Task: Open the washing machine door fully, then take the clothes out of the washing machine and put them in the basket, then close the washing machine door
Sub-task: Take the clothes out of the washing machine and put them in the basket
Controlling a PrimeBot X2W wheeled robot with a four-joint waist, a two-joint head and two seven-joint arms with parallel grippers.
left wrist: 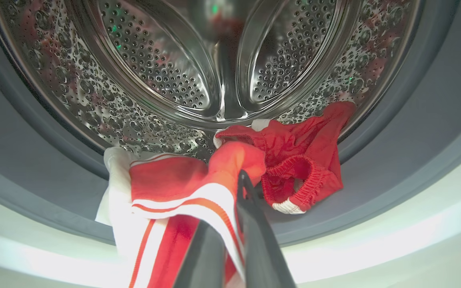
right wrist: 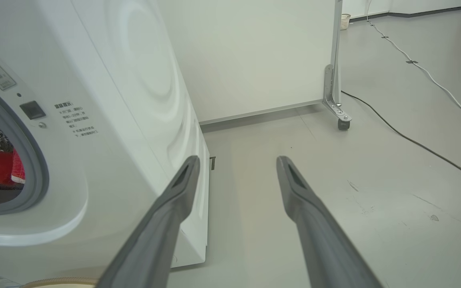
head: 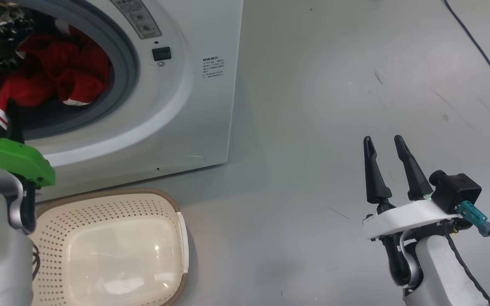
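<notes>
My left jaws clamp the red clothes (left wrist: 166, 180) at the washing machine (head: 202, 110) mouth, the basket (head: 113, 246) just below them on the floor; my right jaws gape, far off.

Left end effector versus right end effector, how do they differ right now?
The left end effector is shut on the clothes; the right end effector is open and holds nothing. The left end effector is at the mouth of the washing machine; the right end effector hangs over the floor beside it. Both have two long dark fingers.
</notes>
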